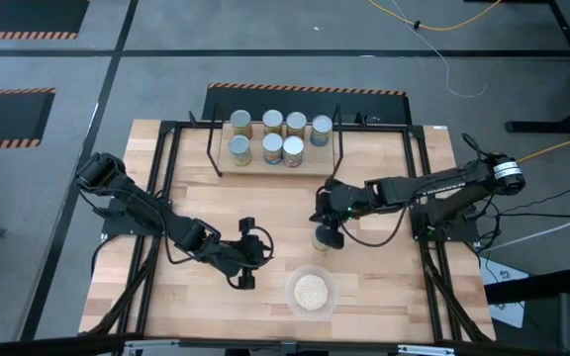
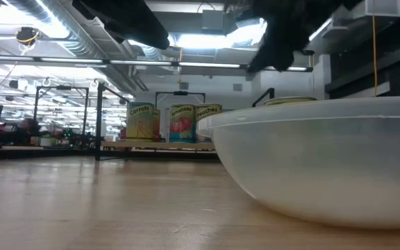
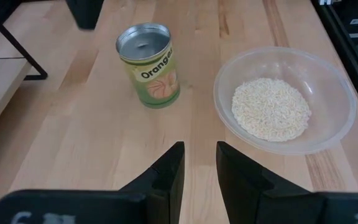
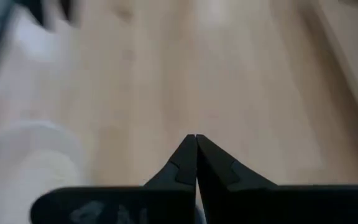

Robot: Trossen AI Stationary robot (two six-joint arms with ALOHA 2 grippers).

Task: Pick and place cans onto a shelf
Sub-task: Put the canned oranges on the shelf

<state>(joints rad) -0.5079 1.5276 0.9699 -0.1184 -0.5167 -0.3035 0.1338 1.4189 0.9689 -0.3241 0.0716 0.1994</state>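
Seven cans on shelf, eighth can loose on table beside bowl.

Right gripper above it, fingers pinched shut, empty.

Left gripper slightly parted, empty, facing can.

Judgement: last pick pending; right needs to open, descend.

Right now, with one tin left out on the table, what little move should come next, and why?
Probably the right tool should open. It is shut and empty above the orange tin, which stands alone beside the bowl, while seven tins already sit on the shelf. Shut fingers cannot grip it.
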